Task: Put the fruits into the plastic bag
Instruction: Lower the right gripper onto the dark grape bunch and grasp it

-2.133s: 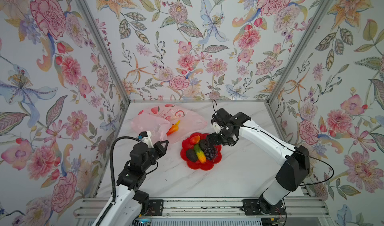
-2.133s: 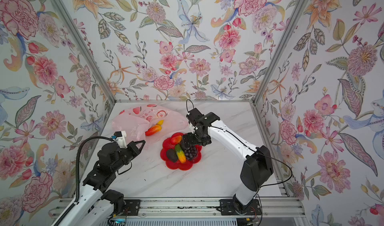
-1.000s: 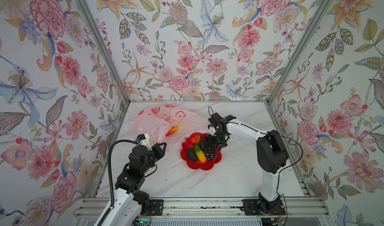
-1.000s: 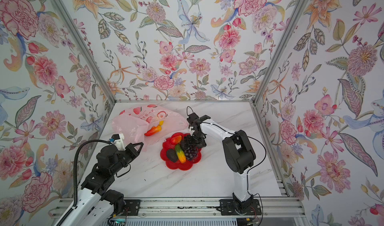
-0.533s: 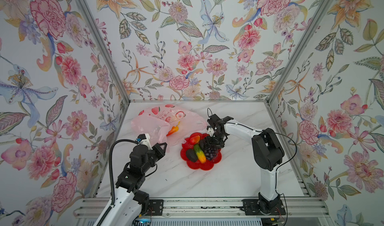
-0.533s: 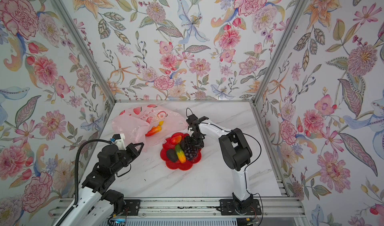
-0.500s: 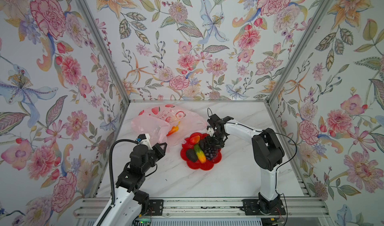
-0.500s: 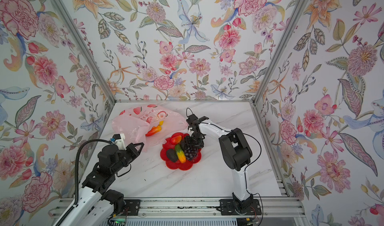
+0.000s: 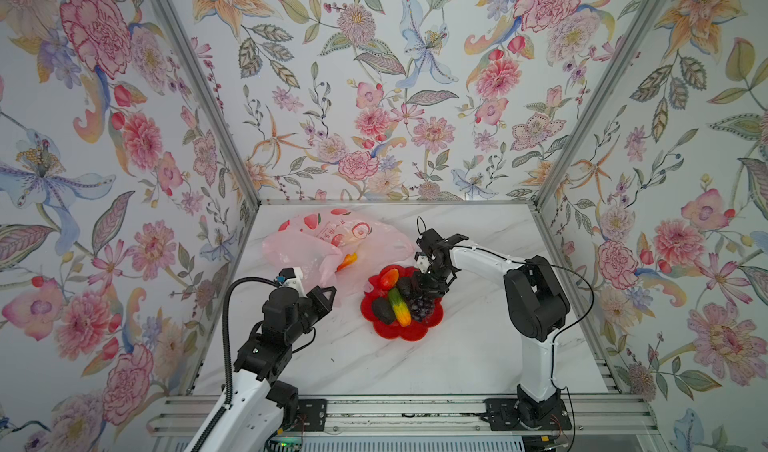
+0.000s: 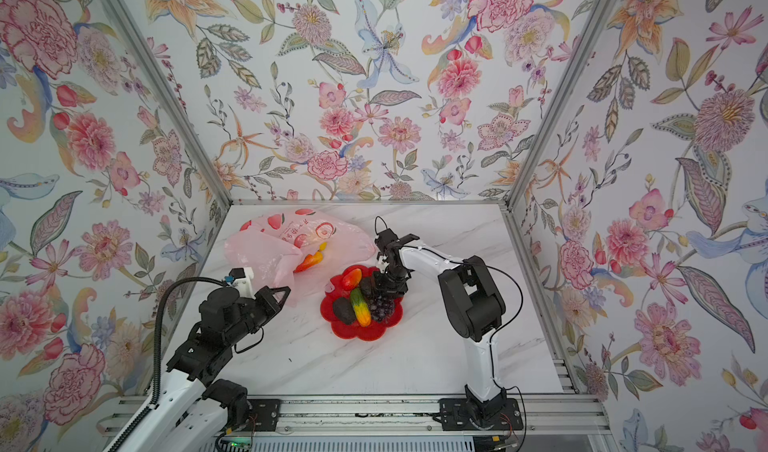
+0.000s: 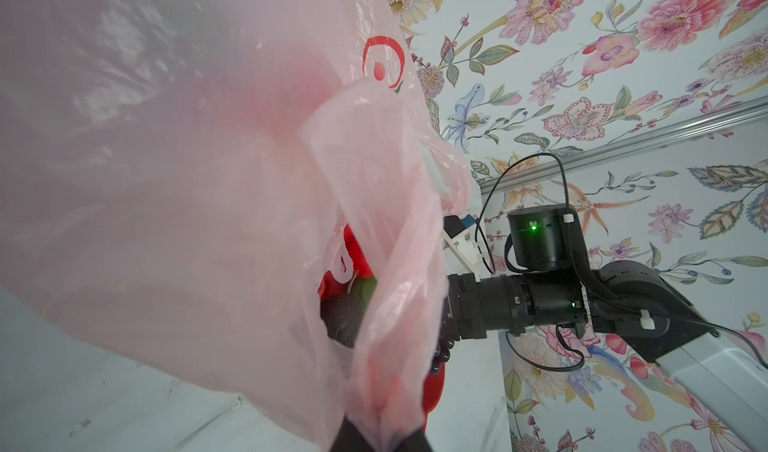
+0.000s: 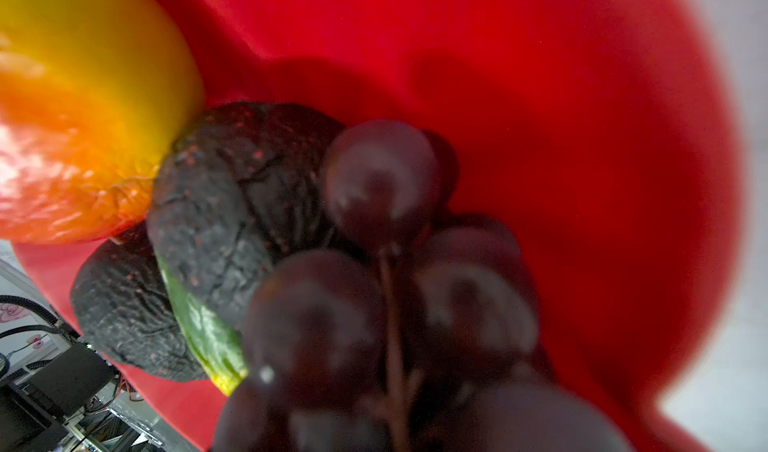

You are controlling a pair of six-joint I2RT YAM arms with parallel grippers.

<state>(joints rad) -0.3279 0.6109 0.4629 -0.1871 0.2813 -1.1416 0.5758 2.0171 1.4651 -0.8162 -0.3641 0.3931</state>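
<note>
Right gripper (image 9: 429, 291) nearer glossy grapes (image 9: 422, 307) — grip unclear — left gripper (image 9: 327, 295) clamping crinkly plastic bag (image 9: 305, 254)

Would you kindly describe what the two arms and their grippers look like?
Both arms have white links and black cylindrical joints. The left arm carries a ribbed black hose; the right arm a thin black cable. Both the left gripper and right gripper are black and angular.

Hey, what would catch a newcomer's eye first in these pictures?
The loud floral wallpaper on all three walls comes first. Then the red plate mid-table, heaped with fruit, where the right gripper reaches down at the grapes. Behind it to the left lies a pink bag, its edge pinched by the left gripper.
</note>
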